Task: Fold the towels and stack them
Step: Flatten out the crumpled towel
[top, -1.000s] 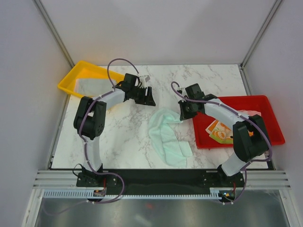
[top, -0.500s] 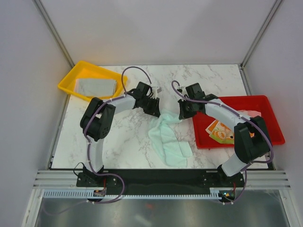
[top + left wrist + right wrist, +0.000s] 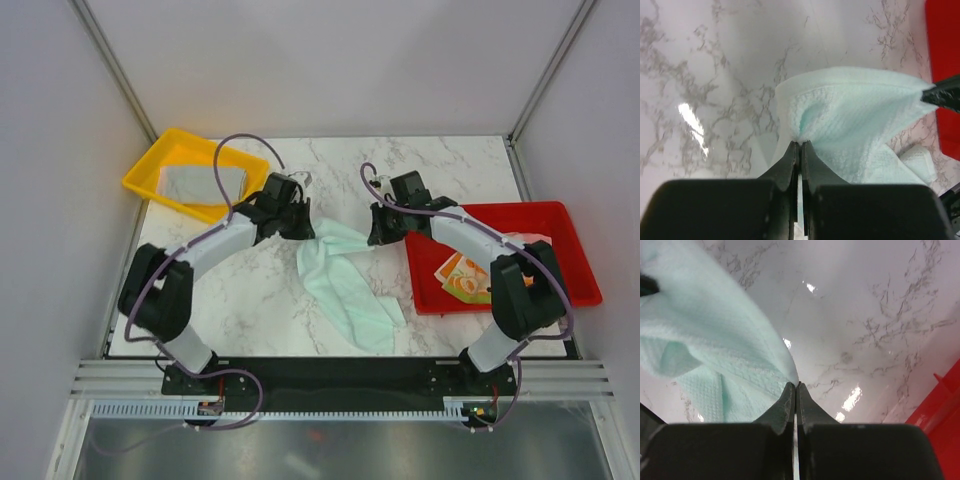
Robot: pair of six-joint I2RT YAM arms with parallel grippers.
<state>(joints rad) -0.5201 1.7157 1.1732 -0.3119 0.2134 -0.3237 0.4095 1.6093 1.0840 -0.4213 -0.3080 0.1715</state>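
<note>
Top external: left gripper has come from over the bare table to the mint towel, middle of the table | left wrist: jaws now pinch its corner | right wrist: right gripper pinches the opposite corner; spreading can likely start.

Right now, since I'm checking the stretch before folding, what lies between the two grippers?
The mint green towel: its upper edge runs from the left gripper to the right gripper, both shut on its corners. Top view shows it.
</note>
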